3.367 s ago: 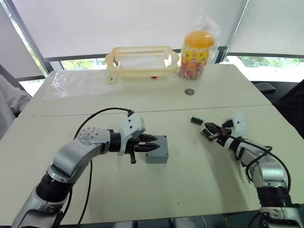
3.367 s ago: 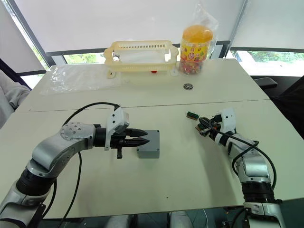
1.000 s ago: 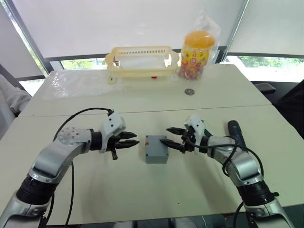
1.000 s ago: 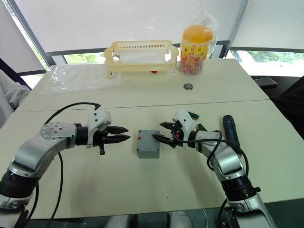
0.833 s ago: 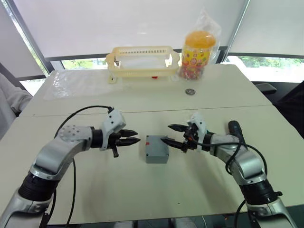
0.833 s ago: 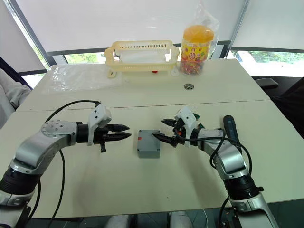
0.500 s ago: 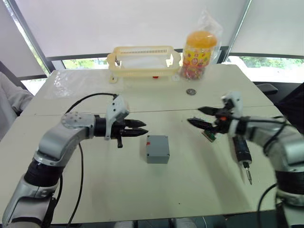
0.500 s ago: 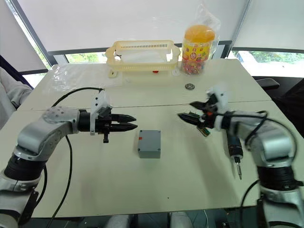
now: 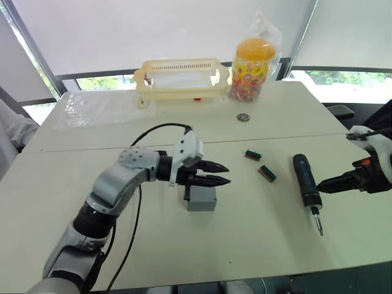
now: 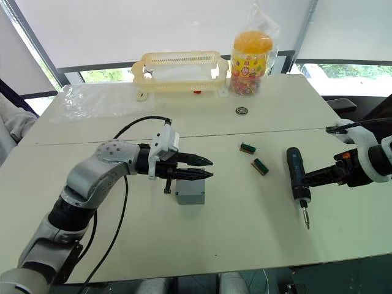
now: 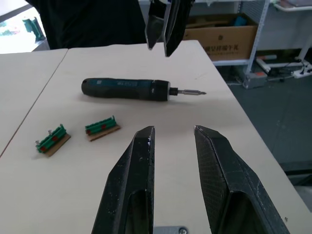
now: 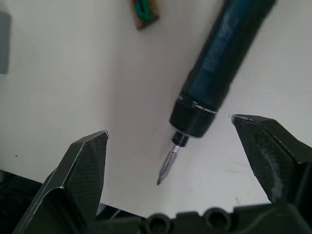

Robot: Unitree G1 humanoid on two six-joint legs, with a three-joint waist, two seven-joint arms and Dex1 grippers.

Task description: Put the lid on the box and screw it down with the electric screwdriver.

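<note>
Two bit strips (image 9: 260, 165) between box (image 9: 201, 197) and electric screwdriver (image 9: 306, 186) — only the right gripper spread.

Office — blinds (image 9: 153, 24), white table (image 9: 257, 239)

1. Two small green-brown bit strips (image 9: 252, 154) and (image 9: 266, 173) lie flat on the table (image 9: 245, 233), near each other, ahead of the left claw's fingertips, between the two claws.
2. Small round metal disc (image 9: 244, 117) farther back on the table, well beyond both claws.
3. Cream slotted plastic basket (image 9: 182, 78) at the far edge, well apart from the claws.
4. Yellow-lidded jar (image 9: 252, 68) of colourful bits in a clear bag, just beside the basket.
5. Clear plastic sheet (image 9: 101, 107) on the far table, on the left claw's side.
6. Cardboard box (image 11: 229, 33) on a rack shelf beyond the table's end.
</note>
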